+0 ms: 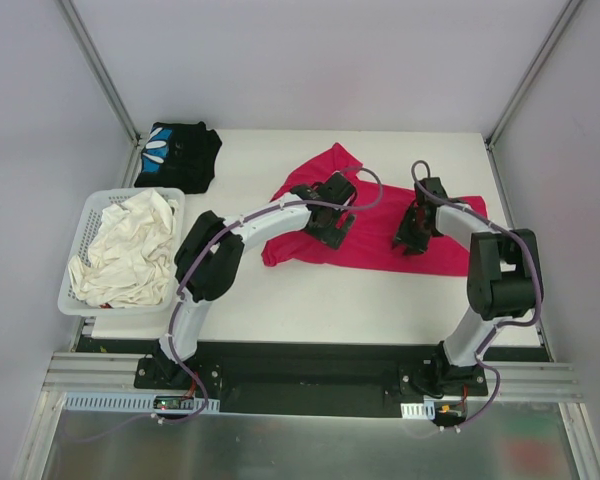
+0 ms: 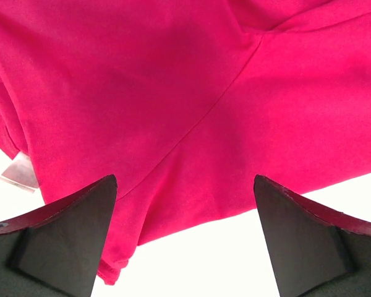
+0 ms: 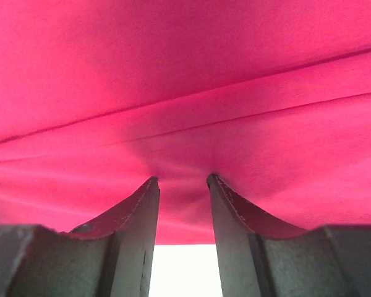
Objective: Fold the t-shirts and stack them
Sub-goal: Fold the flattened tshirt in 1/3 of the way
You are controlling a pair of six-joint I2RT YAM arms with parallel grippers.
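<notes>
– On the white tabletop [image 1: 280, 290], what is the biggest thing you see?

– I see the plain magenta-red cloth t-shirt [image 1: 375, 240] lying roughly flat, right of the middle, with one part reaching toward the far edge. Both arms hang over it, so a good share of it is hidden from above. My two wrist cameras fill with its cloth [image 2: 173, 93] [image 3: 185, 74] and cut off its outline.

– And to the left?

– I have a white plastic lattice basket [image 1: 80, 250] at the left edge, holding a crumpled white cloth [image 1: 125, 250]. Beyond it, at the far left corner, lies the black t-shirt with the blue-and-white print [image 1: 180, 155]. It is folded up, well apart from the red one, and I can read only a scrap of the print.

– Your left gripper?

– I see the left gripper [image 1: 332, 222] [image 2: 185, 185] low over the red shirt's left half, its jaws spread wide and nothing between them. A seam runs across the cloth beneath it.

– The right?

– I see the right gripper [image 1: 413, 235] [image 3: 183, 179] on the shirt's right half. Its fingers [image 3: 142, 210] stand partly apart with their tips against the cloth, which puckers right at the gap. I cannot tell whether it has actually pinched a fold.

– Anything smaller?

– I can make out a small pale tag [image 2: 18, 173] at the shirt's edge on the left wrist camera, too blurred to read.
</notes>
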